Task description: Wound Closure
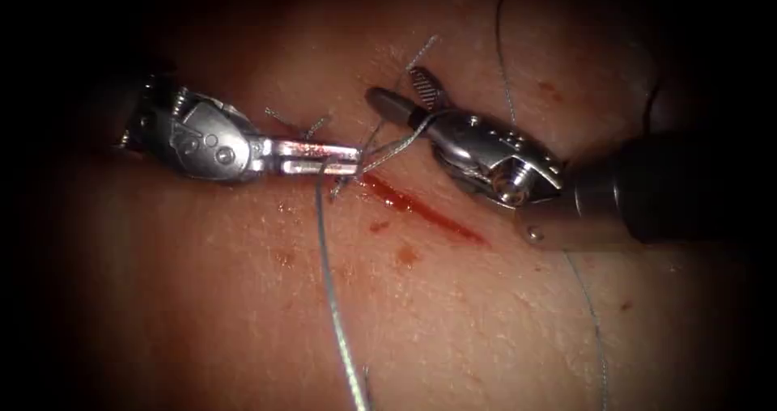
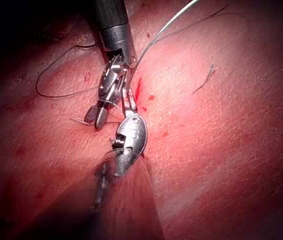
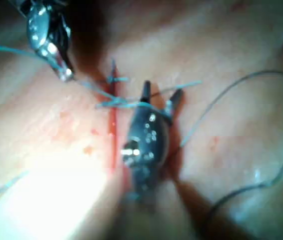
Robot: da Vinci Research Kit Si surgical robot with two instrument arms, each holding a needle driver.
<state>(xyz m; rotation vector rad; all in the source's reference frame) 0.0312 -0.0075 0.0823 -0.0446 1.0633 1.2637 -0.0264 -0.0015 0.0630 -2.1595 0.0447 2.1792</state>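
The two tools are meeting tip to tip over the upper end of the cut (image 1: 421, 209), crowding it. The left hand (image 1: 344, 158) is lying closed on the thread (image 1: 328, 281), which is trailing down across the tissue (image 1: 202, 298) on the cut's left. The right hand (image 1: 409, 95) is gaping open. Short thread ends (image 1: 283, 120) are sticking up around both. The lower tissue is lying open.
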